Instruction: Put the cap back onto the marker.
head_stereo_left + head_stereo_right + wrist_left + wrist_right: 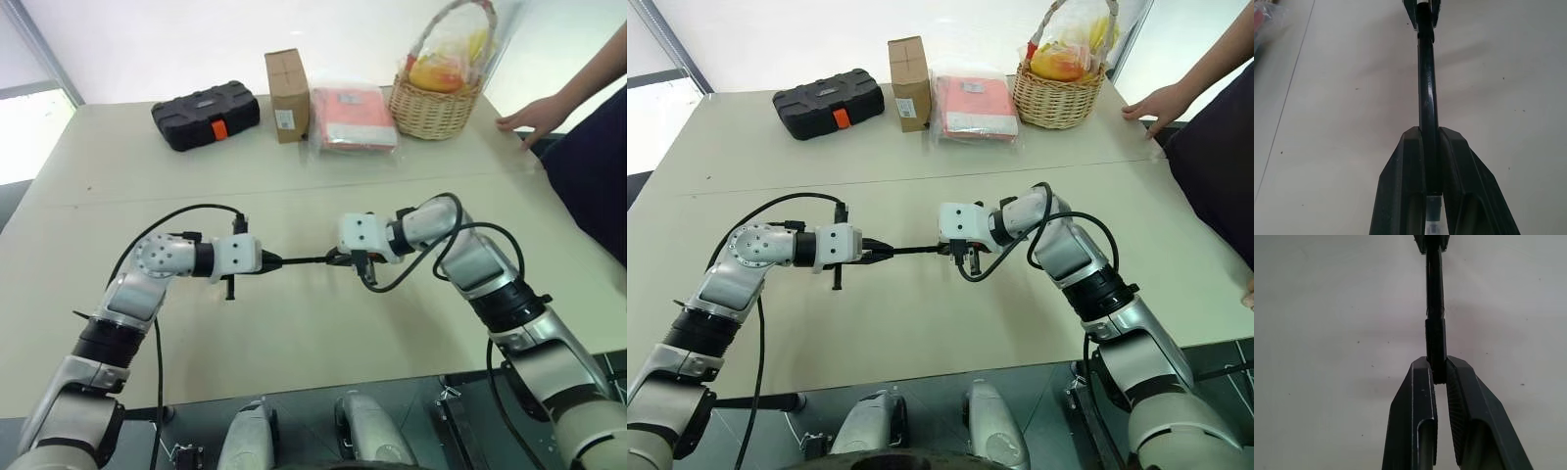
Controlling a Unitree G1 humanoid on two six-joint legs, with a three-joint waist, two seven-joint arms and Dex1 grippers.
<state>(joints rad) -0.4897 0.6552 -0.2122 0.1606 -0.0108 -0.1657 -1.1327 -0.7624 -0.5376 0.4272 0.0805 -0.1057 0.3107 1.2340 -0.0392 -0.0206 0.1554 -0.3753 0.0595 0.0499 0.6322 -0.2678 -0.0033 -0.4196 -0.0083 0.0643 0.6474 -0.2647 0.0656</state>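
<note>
The marker (304, 259) is hanging in the air above the counter (294, 196), spanning the gap between the two hands. The left hand (269, 261) is pinching the marker's barrel, its fingers (1410, 181) pressed tight on either side of the shaft in the left wrist view. The right hand (338, 258) is pinching the cap (1435, 340), which in the right wrist view is sitting in line with the marker, its free end meeting the barrel at a visible seam.

Judging from that seam, the cap is already sliding over the tip and the task is looking nearly finished. What is probably remaining is a last push along the shaft to seat the cap fully, then letting go. Whether it is already clicked home cannot be told from these pictures.

The marker's long axis is running roughly level and across the scene, from the left hand towards the right hand, with the capped end pointing at the right hand.

Well beyond the marker, at the far edge of the counter, a black case (206, 115), a cardboard box (286, 95), a red packet (353, 117) and a wicker basket (436, 103) are standing in a row. A person's hand (534, 116) is resting on the counter just beside the basket.
</note>
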